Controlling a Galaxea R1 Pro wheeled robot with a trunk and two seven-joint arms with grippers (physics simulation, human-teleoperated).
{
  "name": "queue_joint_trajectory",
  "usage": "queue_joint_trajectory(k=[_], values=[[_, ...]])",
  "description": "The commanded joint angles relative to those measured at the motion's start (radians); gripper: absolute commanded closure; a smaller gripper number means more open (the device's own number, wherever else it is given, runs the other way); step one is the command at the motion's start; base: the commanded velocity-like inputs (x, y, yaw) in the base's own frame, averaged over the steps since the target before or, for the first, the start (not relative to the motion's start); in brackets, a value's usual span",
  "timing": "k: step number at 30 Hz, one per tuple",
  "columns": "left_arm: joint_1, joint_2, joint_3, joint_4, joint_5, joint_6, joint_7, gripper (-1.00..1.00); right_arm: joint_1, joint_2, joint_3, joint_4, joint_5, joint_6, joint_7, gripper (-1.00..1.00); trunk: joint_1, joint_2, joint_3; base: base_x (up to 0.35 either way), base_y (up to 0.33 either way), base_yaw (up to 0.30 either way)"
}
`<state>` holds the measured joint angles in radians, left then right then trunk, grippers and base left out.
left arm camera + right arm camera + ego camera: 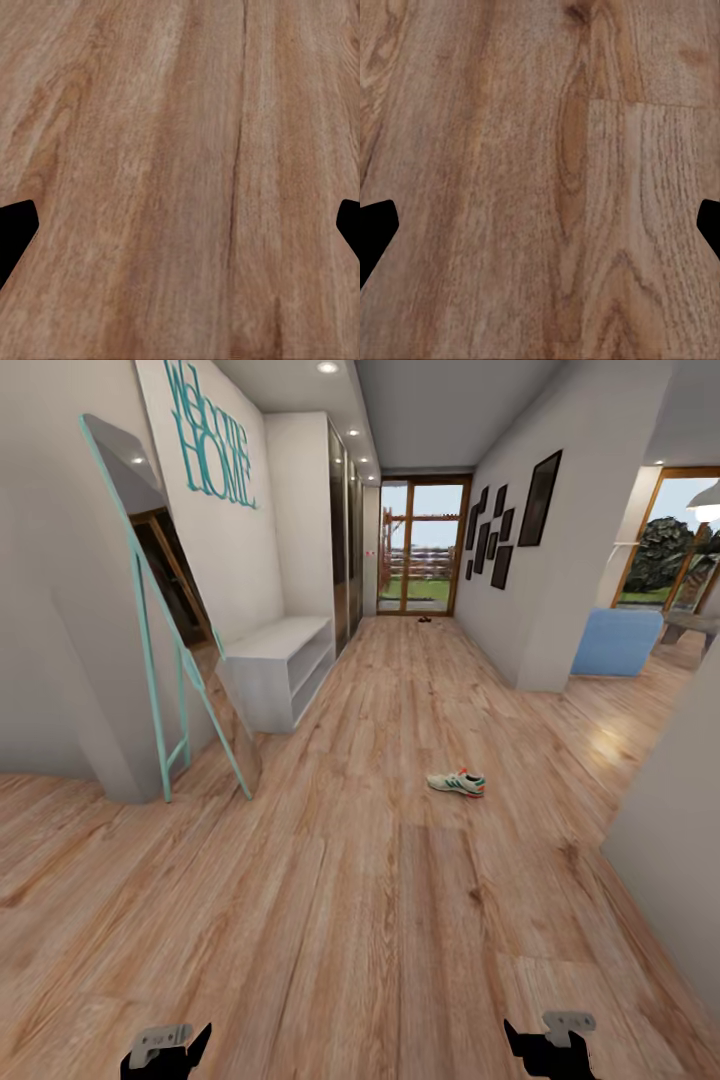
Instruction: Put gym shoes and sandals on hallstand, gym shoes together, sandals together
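Observation:
One gym shoe point(457, 783), white with green stripes and an orange-red toe, lies on its own on the corridor floor point(380, 920), ahead and slightly right of centre. A small dark shape point(424, 619) lies on the floor by the far glass door; it is too small to tell whether it is a sandal. The hallstand is the low white bench against the left wall. My left gripper point(168, 1055) and right gripper point(548, 1050) hang low at the near edge, well short of the shoe. In the wrist views the left gripper point(180, 232) and right gripper point(540, 232) are open over bare planks.
A low white bench point(285, 660) with open shelf slots stands against the left wall. Nearer on that side, a teal-framed mirror point(150, 610) leans out over the floor. A wall corner point(545, 650) juts in on the right, with a blue seat point(617, 642) behind it.

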<state>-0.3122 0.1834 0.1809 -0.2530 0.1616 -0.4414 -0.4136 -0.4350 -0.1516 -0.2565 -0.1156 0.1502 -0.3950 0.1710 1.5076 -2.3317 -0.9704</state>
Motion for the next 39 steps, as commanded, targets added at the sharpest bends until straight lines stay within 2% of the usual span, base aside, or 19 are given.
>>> queue_joint_trajectory(k=[1, 39], values=[[-0.001, 0.000, 0.002, 0.001, 0.010, 0.001, -0.010, -1.00, -0.001, 0.000, -0.009, 0.001, 0.009, -0.003, 0.004, -1.00, 0.000, 0.000, -0.001, 0.336, 0.079, 0.000], [-0.001, 0.000, 0.002, 0.000, 0.010, 0.000, -0.010, -1.00, -0.001, 0.002, -0.007, 0.002, 0.009, -0.005, 0.002, -1.00, 0.000, 0.000, -0.001, 0.336, 0.019, 0.000]])
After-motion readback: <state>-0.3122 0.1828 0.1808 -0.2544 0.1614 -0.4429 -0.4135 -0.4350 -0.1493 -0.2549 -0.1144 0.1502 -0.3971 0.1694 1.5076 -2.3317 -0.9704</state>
